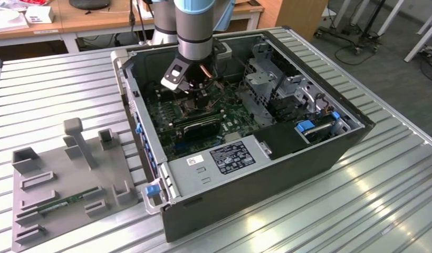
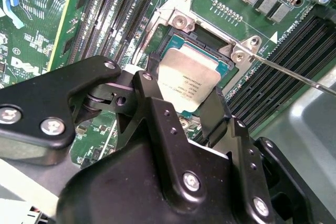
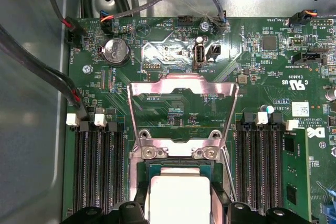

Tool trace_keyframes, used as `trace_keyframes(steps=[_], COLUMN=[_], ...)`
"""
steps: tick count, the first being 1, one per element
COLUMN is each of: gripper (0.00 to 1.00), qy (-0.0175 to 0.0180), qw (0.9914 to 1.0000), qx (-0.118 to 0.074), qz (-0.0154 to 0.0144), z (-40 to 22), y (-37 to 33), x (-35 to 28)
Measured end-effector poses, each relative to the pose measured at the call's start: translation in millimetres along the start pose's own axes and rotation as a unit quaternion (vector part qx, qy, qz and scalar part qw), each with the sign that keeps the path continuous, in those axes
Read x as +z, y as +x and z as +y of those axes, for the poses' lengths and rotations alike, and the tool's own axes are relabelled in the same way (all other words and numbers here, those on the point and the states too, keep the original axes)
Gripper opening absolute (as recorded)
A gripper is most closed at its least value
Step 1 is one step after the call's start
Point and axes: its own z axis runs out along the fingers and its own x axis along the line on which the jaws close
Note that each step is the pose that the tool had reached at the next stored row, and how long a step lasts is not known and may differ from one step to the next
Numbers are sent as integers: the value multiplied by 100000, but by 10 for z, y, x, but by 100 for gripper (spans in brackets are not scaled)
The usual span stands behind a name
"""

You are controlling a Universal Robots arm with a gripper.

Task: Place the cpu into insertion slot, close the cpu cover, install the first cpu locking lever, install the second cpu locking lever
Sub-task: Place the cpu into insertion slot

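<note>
Your pincer (image 2: pixel 184 97) hides one edge of the cpu (image 2: pixel 189 74) in the second wrist view; you cannot tell its seating.

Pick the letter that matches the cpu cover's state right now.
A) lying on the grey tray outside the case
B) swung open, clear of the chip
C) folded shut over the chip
B: in the first wrist view the cpu cover stands swung back on its hinge, with the board showing through its cut-out, and the cpu has its pale face uncovered.
</note>
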Motion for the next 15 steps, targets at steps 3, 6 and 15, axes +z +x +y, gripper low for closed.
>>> trace_keyframes(steps=[3,6,15], gripper=[54,54,54], qy=[-2,-3,7], qw=[100000,100000,100000], qx=[-1,2,1], qz=[6,5,-11], z=[0,0,-1], y=[0,0,0], x=[1,1,10])
